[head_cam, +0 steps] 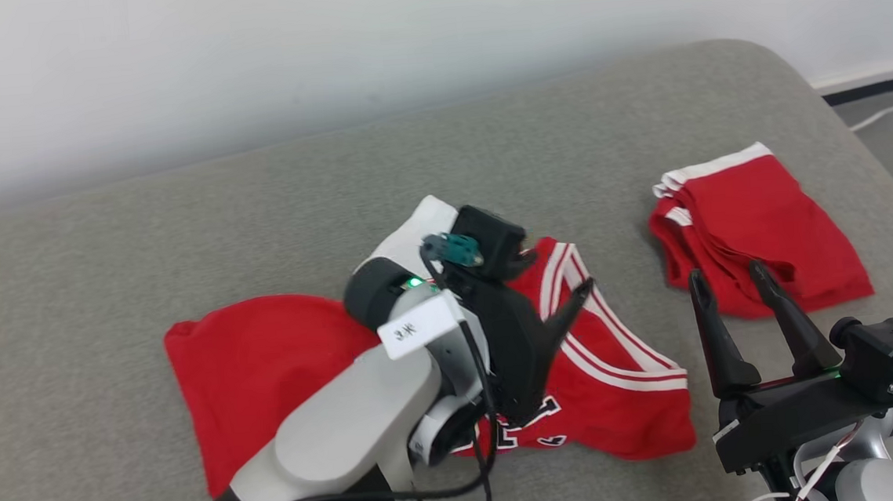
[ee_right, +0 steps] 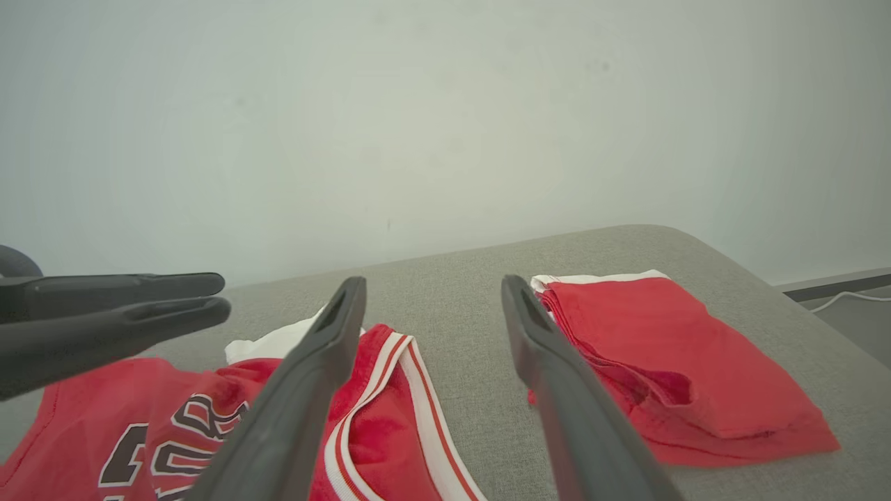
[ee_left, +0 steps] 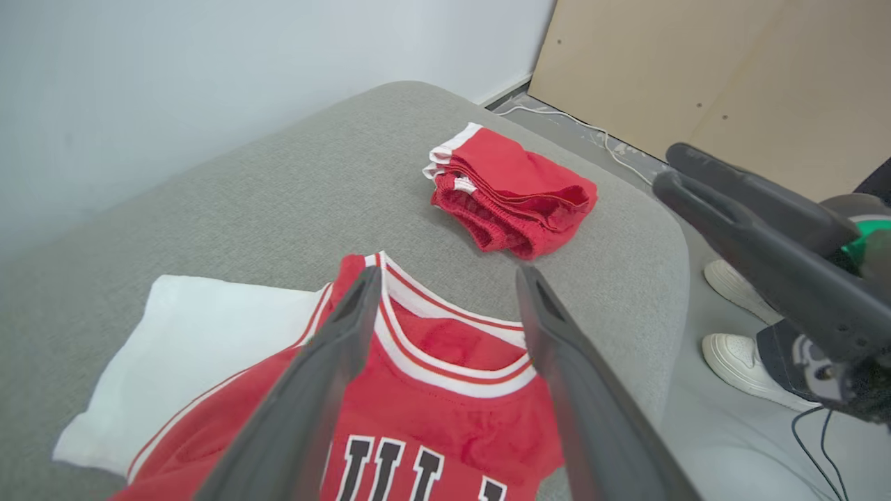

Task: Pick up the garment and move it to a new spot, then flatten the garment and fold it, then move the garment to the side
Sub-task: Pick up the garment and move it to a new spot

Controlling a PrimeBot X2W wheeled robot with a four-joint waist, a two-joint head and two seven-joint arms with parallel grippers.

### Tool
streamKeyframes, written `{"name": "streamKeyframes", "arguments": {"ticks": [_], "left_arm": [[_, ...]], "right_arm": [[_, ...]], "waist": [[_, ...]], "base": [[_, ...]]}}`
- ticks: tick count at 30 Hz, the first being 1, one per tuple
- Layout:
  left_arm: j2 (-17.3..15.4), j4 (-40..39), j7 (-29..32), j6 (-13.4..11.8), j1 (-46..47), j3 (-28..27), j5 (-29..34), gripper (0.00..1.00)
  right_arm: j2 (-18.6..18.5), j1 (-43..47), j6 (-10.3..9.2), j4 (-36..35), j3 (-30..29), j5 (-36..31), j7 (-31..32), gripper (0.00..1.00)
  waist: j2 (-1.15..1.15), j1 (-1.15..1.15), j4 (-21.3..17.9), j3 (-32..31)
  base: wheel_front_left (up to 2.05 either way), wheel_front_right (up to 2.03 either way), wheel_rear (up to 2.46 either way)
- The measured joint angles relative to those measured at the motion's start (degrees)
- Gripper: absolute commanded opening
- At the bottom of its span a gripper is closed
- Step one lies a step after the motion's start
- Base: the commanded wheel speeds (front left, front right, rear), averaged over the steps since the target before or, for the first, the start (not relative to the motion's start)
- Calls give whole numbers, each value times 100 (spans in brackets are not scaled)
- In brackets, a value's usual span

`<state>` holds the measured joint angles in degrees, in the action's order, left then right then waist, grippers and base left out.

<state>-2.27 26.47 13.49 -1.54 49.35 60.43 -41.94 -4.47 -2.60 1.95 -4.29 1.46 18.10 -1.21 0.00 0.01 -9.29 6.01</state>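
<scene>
Red jersey [head_cam: 266,365] lies rumpled mid grey cushion [head_cam: 178,238], over white cloth [head_cam: 414,233]. Likely soft, light, slippery: you'd best pinch shoulder straps. Left gripper [ee_left: 447,278] above collar, fingers spread, empty. Right gripper [head_cam: 725,272] near right, likewise. Folded shorts [head_cam: 759,228] far right.

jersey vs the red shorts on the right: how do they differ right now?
The jersey lies spread out and rumpled; the shorts are folded into a compact stack. The jersey carries black-and-white lettering; the shorts are plain. The jersey overlaps a white cloth; the shorts sit straight on the grey cushion. Both are red with white trim.
</scene>
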Motion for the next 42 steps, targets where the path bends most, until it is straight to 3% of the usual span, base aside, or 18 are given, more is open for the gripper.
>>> {"name": "streamKeyframes", "arguments": {"ticks": [7, 20, 28, 42], "left_arm": [[-23, 314, -245, -169, -3, -441, -130, 100], [-1057, 733, -291, -359, -411, -777, -158, 100], [-1379, 1158, -86, -459, -682, -886, -203, 100], [-1489, 1907, 294, -550, -540, -1137, -179, 100]], "right_arm": [[-24, 91, -1, 20, -20, 0, -32, 100], [-25, 245, -27, 26, 67, 0, -24, 100], [-26, 335, -26, -45, 119, -1, 29, 100], [-90, 299, -25, -349, 182, -8, 179, 100]], "waist": [[0, 0, 356, -113], [0, -2, 764, -440], [0, -1, 739, -455], [0, -1, 493, 4]], "base": [[0, 0, 0], [0, 0, 0], [0, 0, 0], [0, 0, 0]]}}
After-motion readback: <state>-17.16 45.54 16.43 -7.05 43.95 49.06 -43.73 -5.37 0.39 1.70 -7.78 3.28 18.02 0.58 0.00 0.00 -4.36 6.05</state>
